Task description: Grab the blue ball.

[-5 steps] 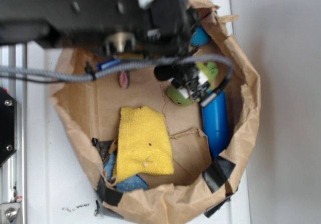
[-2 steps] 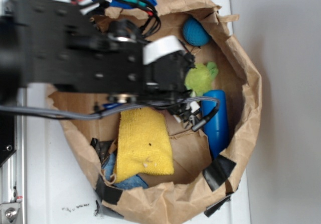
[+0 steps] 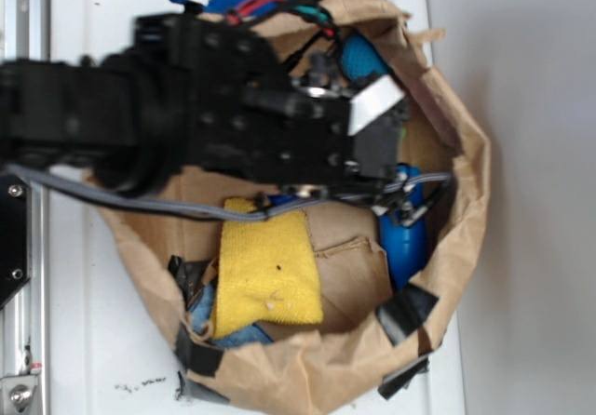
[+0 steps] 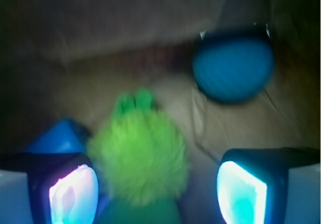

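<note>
We see the black arm [image 3: 186, 122] reaching in from the left side of the exterior view, laid across the upper half of the brown paper bag [image 3: 456, 192], which lies open on a white surface [image 3: 102, 341]. The wrist end, marked by a white band [image 3: 372, 103], sits over the bag's upper right interior.

In the wrist view, the gripper [image 4: 155, 191] has its two fingers spread wide apart, holding nothing. The green plush [image 4: 140, 158] sits between the fingers, nearer the left one.

The blue ball [image 4: 233, 66] lies beyond the plush and to its right, against the bag's back wall, clear of both fingers. In the exterior view only a sliver of the ball [image 3: 358, 57] shows past the arm, near the bag's top right rim.

The bright blue cylinder [image 3: 402, 238] lies below the wrist end along the bag's right wall. The yellow cloth [image 3: 265, 266] rests on the bag floor, left of the cylinder.
</note>
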### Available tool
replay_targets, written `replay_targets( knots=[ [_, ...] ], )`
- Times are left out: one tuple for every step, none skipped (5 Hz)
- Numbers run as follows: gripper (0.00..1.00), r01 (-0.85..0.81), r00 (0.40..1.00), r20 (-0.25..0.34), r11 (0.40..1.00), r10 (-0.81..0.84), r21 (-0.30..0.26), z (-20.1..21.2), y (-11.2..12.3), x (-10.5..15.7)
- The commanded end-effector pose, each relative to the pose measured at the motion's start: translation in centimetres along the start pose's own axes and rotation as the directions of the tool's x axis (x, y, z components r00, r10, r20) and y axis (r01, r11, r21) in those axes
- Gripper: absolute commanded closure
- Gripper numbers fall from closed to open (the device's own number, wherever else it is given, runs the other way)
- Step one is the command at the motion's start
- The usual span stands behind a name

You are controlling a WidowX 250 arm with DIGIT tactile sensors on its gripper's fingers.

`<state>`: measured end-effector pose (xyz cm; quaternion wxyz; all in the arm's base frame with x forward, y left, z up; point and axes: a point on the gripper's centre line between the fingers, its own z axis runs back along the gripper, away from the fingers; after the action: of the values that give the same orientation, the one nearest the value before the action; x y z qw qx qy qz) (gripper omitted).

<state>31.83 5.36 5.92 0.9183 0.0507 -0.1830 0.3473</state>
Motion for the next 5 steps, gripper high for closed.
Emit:
replay_targets(
  knots=[
    [0.0,0.008,0.998,0.06,0.998,-0.004,-0.066,2.4,0.7,1.2],
    [0.0,0.019,0.998,0.057,0.998,-0.015,-0.066,3.0,1.7,1.1],
    [0.0,0.01,0.997,0.071,0.998,-0.006,-0.064,3.3,2.8,1.1],
    [0.0,-0.051,0.995,0.083,0.997,0.056,-0.06,2.7,3.2,1.1],
    [0.0,-0.164,0.982,0.087,0.985,0.169,-0.056,1.9,3.7,1.5]
  ],
)
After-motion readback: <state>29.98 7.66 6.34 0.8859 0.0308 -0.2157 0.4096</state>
